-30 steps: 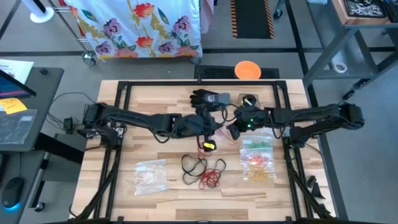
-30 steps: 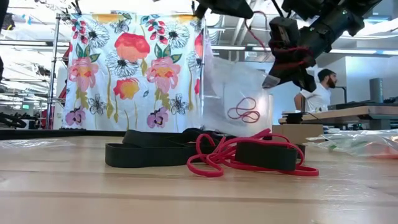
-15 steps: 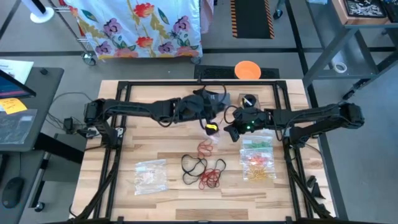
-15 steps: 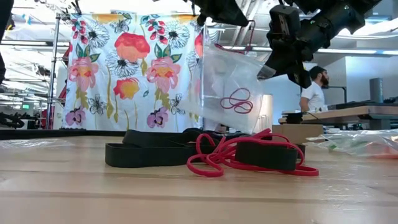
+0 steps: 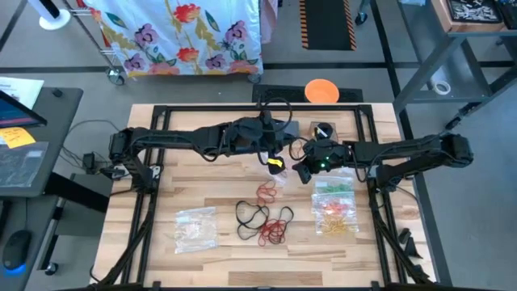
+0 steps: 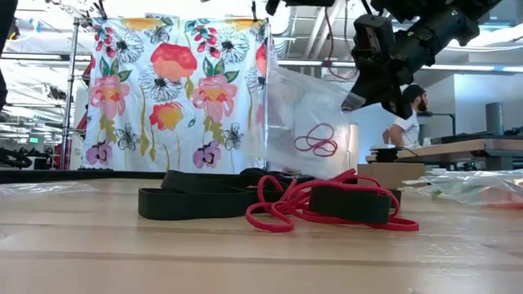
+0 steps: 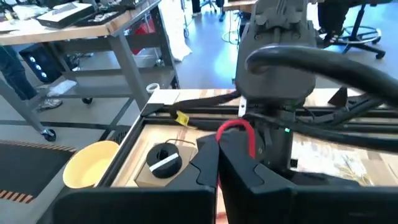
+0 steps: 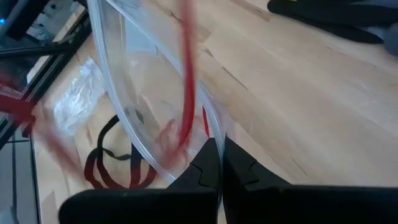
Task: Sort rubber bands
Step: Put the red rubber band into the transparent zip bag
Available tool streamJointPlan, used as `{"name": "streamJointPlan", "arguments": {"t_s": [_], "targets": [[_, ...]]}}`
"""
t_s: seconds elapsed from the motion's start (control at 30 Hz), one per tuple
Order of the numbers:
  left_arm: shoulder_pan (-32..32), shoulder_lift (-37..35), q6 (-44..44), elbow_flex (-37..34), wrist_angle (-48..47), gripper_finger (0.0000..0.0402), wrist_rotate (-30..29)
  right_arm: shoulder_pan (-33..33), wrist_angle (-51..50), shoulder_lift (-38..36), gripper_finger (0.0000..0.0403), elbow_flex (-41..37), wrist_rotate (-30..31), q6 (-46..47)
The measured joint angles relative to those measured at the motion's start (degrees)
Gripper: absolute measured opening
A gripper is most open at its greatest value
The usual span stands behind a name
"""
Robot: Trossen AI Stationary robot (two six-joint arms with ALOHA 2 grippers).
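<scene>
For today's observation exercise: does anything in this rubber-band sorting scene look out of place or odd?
Mainly the black glove at the table's far edge, which is no rubber band. The clear bag with red bands hangs tilted in mid-air from the shut right gripper.

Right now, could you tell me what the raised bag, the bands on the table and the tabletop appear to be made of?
Bag: thin clear plastic film, glossy; the room shows through it, and red loops lie inside.
Red bands and black bands: probably rubber, matte; they lie in limp flat loops.
Tabletop: pale wood, smooth, with visible grain and plank seams.
</scene>
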Motion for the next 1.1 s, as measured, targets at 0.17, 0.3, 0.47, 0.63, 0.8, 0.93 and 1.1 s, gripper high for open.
{"name": "streamJointPlan", "arguments": {"t_s": [0.17,0.3,0.47,0.63,0.8,0.93,1.1], "targets": [[0.0,0.22,-1.23,0.0,-3.21,0.0,-0.02,0.01,-0.02,0.0,0.0,0.0,0.0,0.0],[-0.43,0.22,-2.26,-0.26,-4.65,0.0,-0.04,0.01,0.0,0.0,0.0,0.0,0.0,0.17],[-1.81,0.27,-2.09,-0.42,-3.43,0.0,-0.08,0.01,0.02,0.0,0.0,0.0,0.0,0.22],[-2.88,0.27,-2.09,-0.35,-0.34,0.0,0.42,0.01,0.02,0.0,0.0,0.0,0.0,0.2],[-3.26,0.27,-2.09,-0.02,-1.18,0.0,0.62,0.01,0.0,0.0,0.0,0.0,0.0,0.2],[-3.26,0.27,-2.11,-0.02,-2.18,0.0,-0.16,0.01,0.0,0.0,0.0,0.0,0.0,0.2],[-2.87,0.27,-2.39,-0.3,-4.3,0.0,-1.24,0.01,0.0,0.0,0.0,0.0,0.02,0.2]]}}
